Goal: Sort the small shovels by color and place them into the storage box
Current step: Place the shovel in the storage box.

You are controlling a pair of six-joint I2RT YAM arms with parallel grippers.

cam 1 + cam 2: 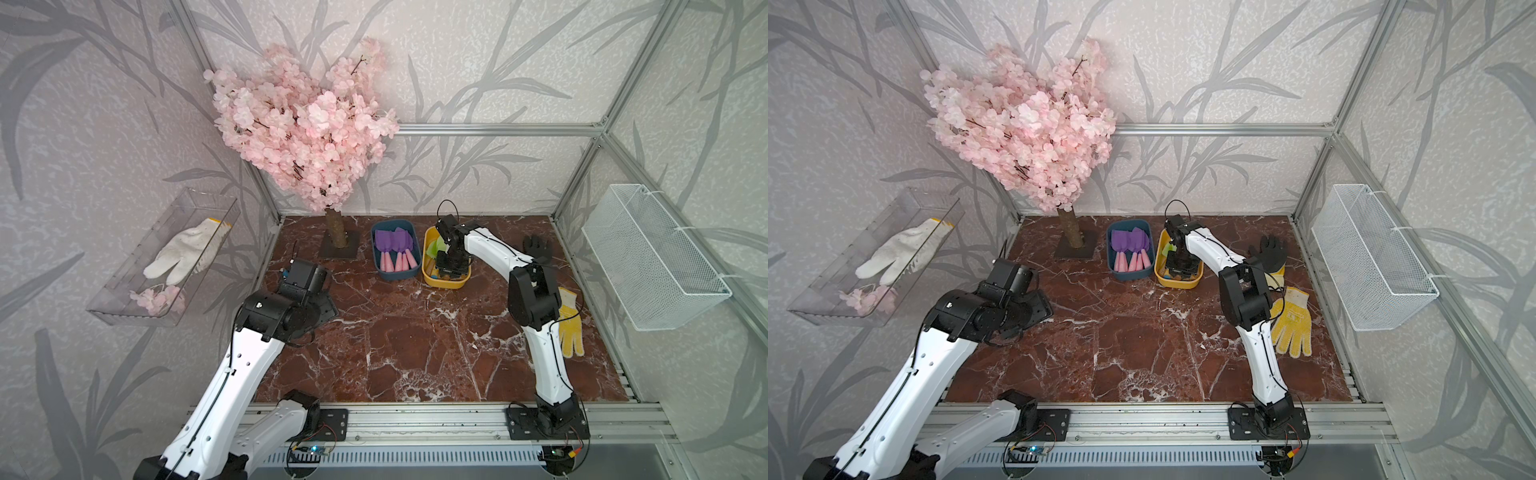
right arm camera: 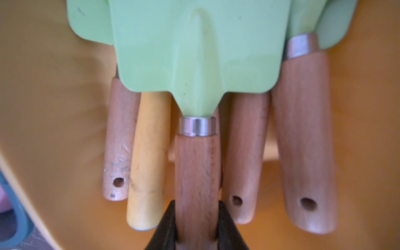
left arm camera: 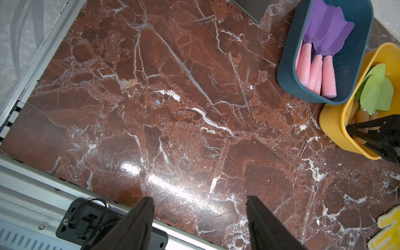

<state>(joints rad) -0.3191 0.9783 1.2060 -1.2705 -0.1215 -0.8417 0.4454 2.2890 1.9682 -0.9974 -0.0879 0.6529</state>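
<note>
A red marble table (image 1: 415, 340) is walled by leaf-patterned panels. The right gripper (image 2: 197, 204) is clamped on the wooden handle of a green shovel (image 2: 194, 54), which is laid among other green shovels (image 2: 303, 140) in the yellow box (image 1: 440, 284) at the table's twelve o'clock. Purple shovels (image 1: 392, 241) are kept in the blue box (image 1: 395, 275) at its nine o'clock. The left gripper (image 3: 199, 198) is held spread and empty. Placing seems nearly done; a release and a straight lift are called for.
</note>
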